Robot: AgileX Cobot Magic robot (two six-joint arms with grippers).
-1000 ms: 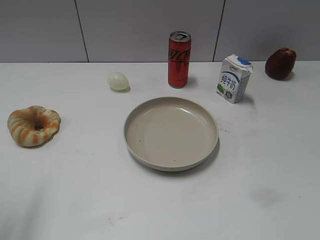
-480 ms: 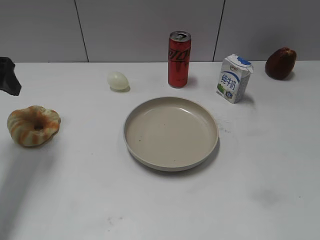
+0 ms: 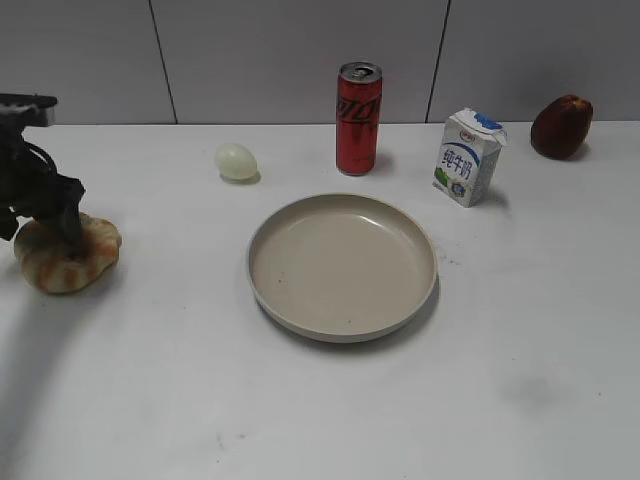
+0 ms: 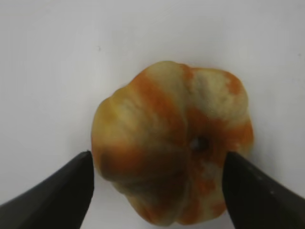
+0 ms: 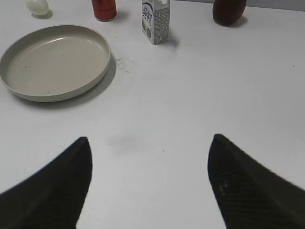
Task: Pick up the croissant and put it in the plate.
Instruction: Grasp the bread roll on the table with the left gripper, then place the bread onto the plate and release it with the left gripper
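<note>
Croissant [image 3: 67, 252] at nine o'clock on the table [image 3: 320, 420], flat, not yet lifted. Left gripper [image 4: 157, 183] down over it, jaws wide, one fingertip on each side of the pastry, close to the crust but apparently not pressing. Plate [image 3: 342, 330] at the centre, nothing in it, well apart from the croissant, toward three o'clock. Right gripper [image 5: 148, 179] idle above bare table, jaws wide, holding nothing. Likely early grasp stage: closing, lifting, carrying across and setting down in the plate all left to do.
</note>
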